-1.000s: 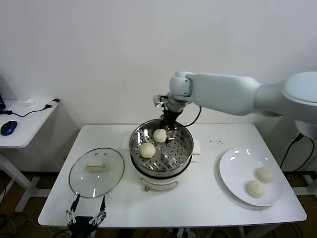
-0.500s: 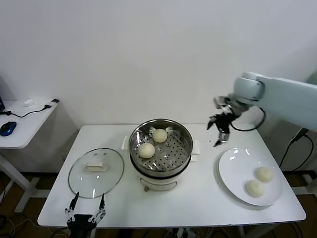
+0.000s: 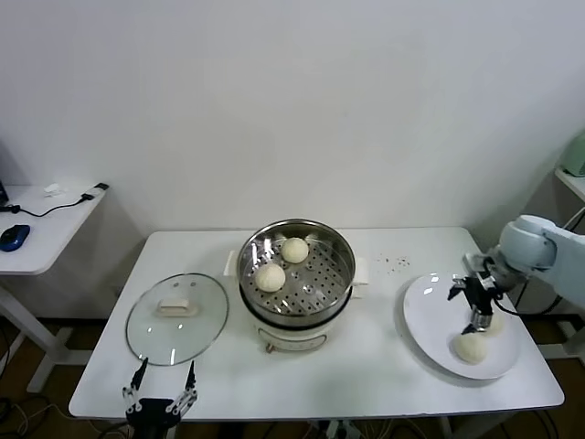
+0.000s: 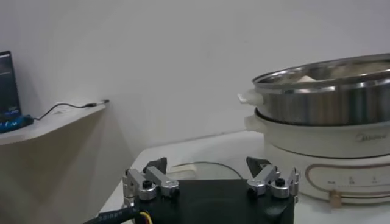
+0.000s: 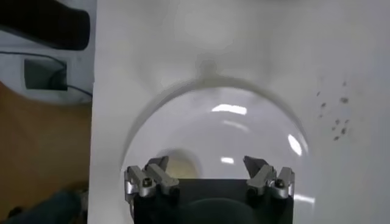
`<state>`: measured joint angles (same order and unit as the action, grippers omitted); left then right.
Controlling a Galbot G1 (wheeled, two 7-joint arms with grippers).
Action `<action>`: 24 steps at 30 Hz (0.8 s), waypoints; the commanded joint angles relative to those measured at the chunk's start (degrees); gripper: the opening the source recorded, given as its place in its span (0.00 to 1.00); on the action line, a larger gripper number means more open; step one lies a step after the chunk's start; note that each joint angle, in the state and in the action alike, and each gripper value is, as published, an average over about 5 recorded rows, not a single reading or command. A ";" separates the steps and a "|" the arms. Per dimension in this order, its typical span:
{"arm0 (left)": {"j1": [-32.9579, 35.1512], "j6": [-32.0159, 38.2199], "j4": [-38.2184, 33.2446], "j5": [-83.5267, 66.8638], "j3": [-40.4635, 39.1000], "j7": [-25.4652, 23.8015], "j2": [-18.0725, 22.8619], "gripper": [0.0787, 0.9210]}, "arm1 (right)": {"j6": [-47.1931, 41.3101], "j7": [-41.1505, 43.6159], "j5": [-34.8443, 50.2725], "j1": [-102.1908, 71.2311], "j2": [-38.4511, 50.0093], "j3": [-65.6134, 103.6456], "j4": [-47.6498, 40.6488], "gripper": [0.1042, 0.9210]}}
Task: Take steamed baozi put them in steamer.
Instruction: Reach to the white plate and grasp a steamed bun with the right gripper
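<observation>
The steamer point(image 3: 340, 274) stands mid-table, a steel pot on a cream base, with two steamed baozi point(image 3: 294, 250) point(image 3: 270, 277) on its perforated floor. Two more baozi lie on the white plate point(image 3: 430, 315) at the right: one point(image 3: 472, 348) at the near side, one point(image 3: 494, 323) partly hidden behind my right gripper point(image 3: 466, 311). That gripper hangs open just above the plate, holding nothing. In the right wrist view a baozi point(image 5: 178, 167) shows close to one fingertip of the right gripper point(image 5: 206, 164). My left gripper point(image 3: 163, 389) waits open at the table's front left edge.
A round glass lid point(image 3: 177, 317) lies flat left of the steamer, just beyond the left gripper point(image 4: 207, 167). The steamer point(image 4: 329, 97) rises at that gripper's right. A side desk point(image 3: 41, 229) with a blue mouse stands far left. Dark specks mark the tabletop behind the plate.
My right arm has swung from over the steamer's back rim across to the right and come down over the plate, open and holding nothing throughout. The left arm has stayed put.
</observation>
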<state>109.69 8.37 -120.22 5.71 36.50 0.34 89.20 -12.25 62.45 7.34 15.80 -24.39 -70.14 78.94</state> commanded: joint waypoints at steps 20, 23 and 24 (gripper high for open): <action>-0.58 -0.33 1.49 1.52 0.27 0.00 -0.03 0.88 | 0.86 -0.62 -6.67 -12.34 -4.80 6.45 -7.61 0.87; -0.76 -0.50 1.53 1.52 0.33 -0.04 -0.17 0.88 | 0.96 -0.22 -6.68 -12.00 -4.92 5.93 -7.68 0.82; -0.83 -0.57 1.53 1.52 0.35 -0.05 -0.23 0.88 | 0.99 -0.09 -6.65 -11.89 -4.91 5.80 -7.69 0.80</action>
<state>109.03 7.96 -118.77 7.12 36.81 0.34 89.18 -11.36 62.00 1.35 5.06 -28.12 -64.53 72.48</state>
